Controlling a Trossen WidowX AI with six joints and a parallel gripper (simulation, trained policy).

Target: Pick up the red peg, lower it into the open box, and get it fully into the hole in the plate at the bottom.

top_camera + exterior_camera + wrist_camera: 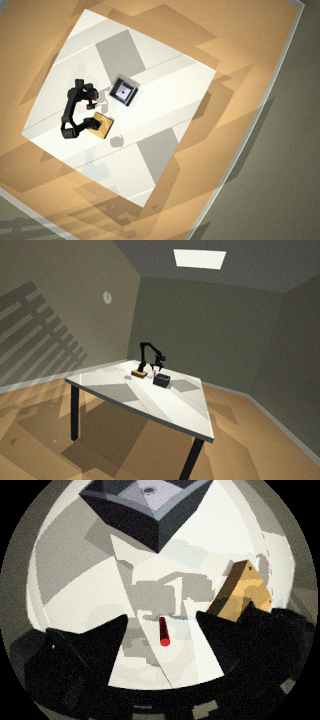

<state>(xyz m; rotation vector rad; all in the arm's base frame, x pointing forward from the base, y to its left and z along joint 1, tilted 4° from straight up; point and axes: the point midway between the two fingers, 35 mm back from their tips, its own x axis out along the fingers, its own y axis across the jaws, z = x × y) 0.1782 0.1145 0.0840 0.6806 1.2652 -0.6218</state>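
Observation:
The red peg (94, 99) (154, 373) (164, 632) stands upright on the table outside the box. My gripper (156, 370) (162, 616) is open and empty, pointing down above the peg. In the wrist view the peg shows between and beyond the two black fingers, touching neither. The dark blue-grey open box (132, 97) (160, 382) (132, 527) stands a short way from the peg. The pale plate (126, 90) (167, 493) lies at its bottom, with a dark hole (123, 92) (149, 490) in the middle. The box's wall hides its inside in the exterior view.
The arm's yellow-tan base block (105, 127) (139, 373) (250, 591) sits on the white table (168, 90) (129, 400), near the peg and the box. Shadows of the arm and broad grey patches cross the table top.

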